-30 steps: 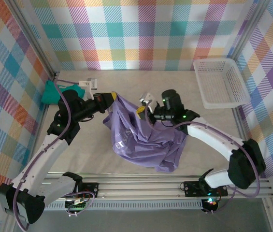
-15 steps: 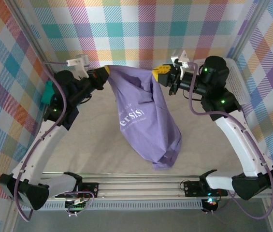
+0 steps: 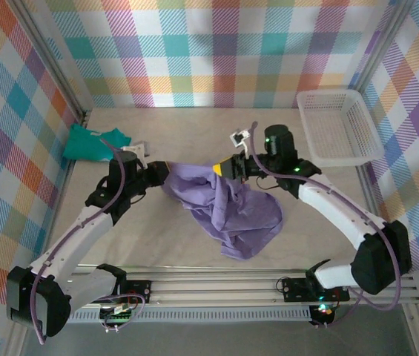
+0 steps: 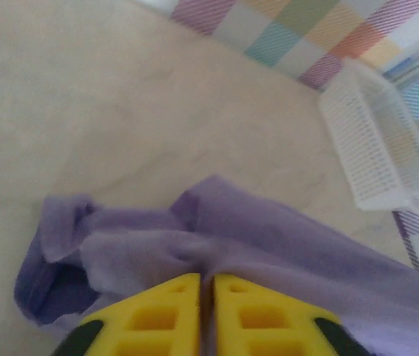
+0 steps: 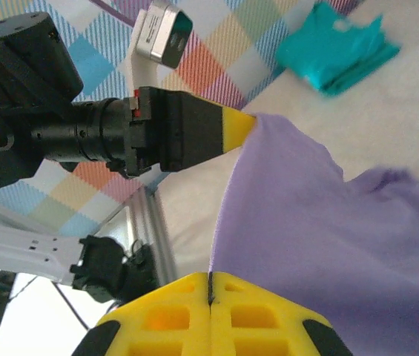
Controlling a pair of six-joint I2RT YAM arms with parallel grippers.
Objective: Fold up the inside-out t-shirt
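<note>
The inside-out t-shirt (image 3: 231, 208) is lavender and hangs bunched over the table's middle, its top edge stretched between both grippers. My left gripper (image 3: 163, 169) pinches the shirt's left corner. In the left wrist view its yellow fingers (image 4: 165, 311) stand almost together with purple cloth (image 4: 268, 237) in the narrow slit of the left gripper (image 4: 206, 278). My right gripper (image 3: 220, 168) holds the right end of that edge. In the right wrist view the right gripper (image 5: 210, 276) is shut, the shirt (image 5: 320, 222) running out of it toward the left gripper (image 5: 242, 126).
A folded teal-green garment (image 3: 90, 142) lies at the back left, also seen in the right wrist view as the teal garment (image 5: 335, 46). A white plastic basket (image 3: 339, 126) stands at the back right, and the basket (image 4: 380, 141) appears in the left wrist view. Plaid walls enclose the table.
Both arms raised the shirt high and spread it, then came back down. The shirt now hangs bunched from the grippers, which are lower and closer together.
</note>
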